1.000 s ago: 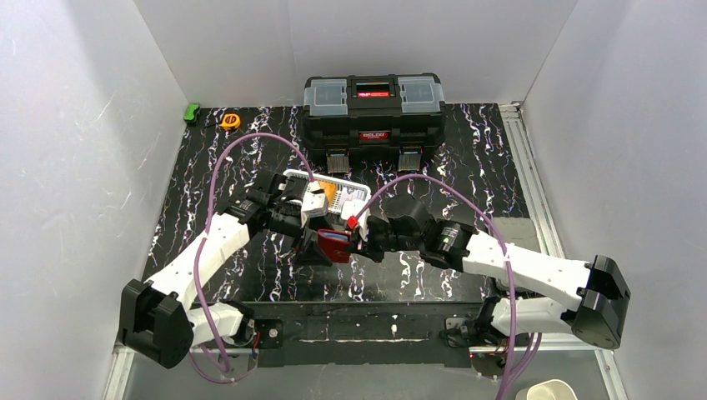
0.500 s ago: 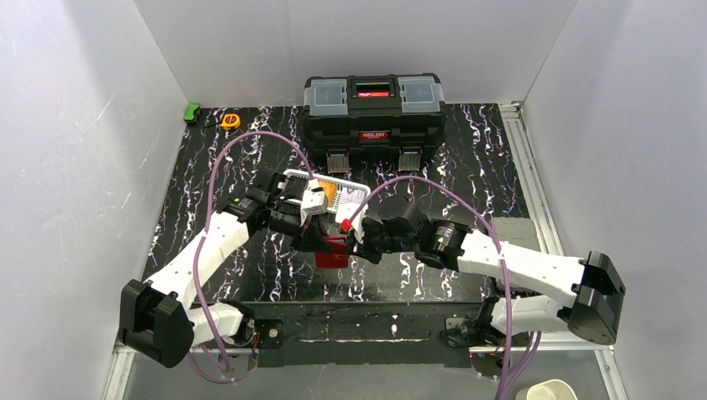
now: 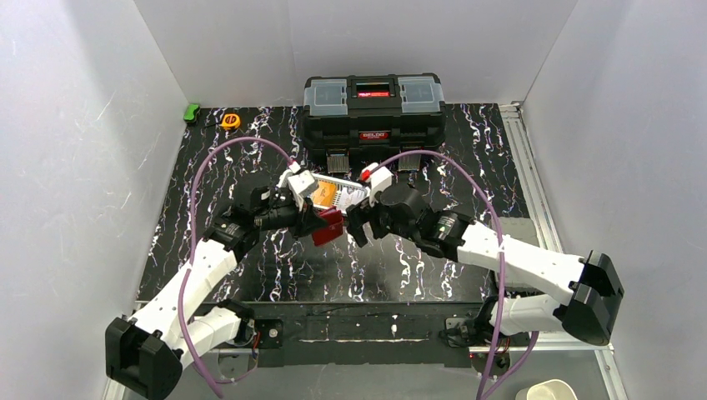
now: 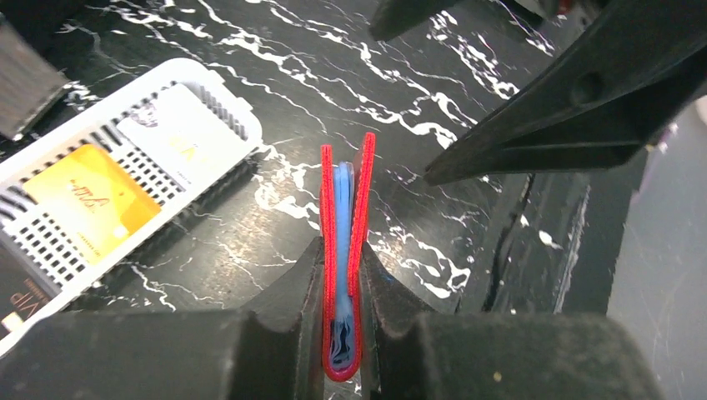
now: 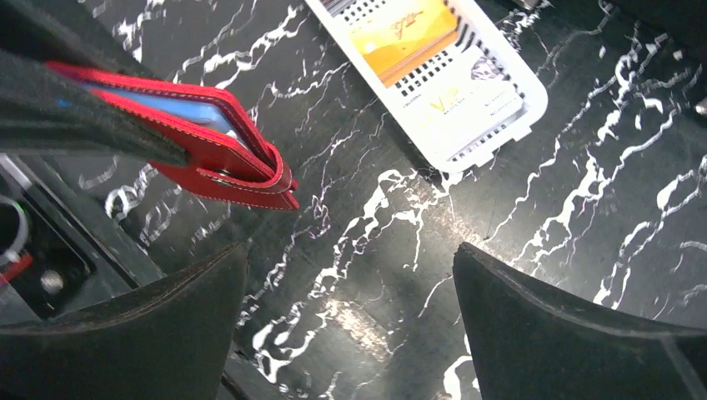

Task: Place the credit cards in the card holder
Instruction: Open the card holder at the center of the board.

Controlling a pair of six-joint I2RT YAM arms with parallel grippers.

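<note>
The red card holder [image 3: 328, 227] hangs above the table, folded, its fold pinched in my left gripper [image 3: 315, 222]. In the left wrist view the card holder [image 4: 363, 192] stands edge-on between the fingers of the left gripper [image 4: 342, 250], with a light blue credit card [image 4: 343, 208] inside. My right gripper [image 3: 358, 223] is open just right of it and holds nothing. The right wrist view shows the card holder [image 5: 225, 158] up left of the wide right gripper [image 5: 350, 250]. An orange card [image 3: 327, 194] and a pale card [image 5: 467, 96] lie in the basket.
The white mesh basket [image 3: 353, 197] sits just behind both grippers. A big black toolbox [image 3: 373, 108] stands at the back. An orange tape measure [image 3: 231, 121] and a green object [image 3: 192, 112] lie at the back left corner.
My left gripper shut on the card holder and lifted it back toward the basket. My right gripper then opened, let go, and stayed just to the right.
</note>
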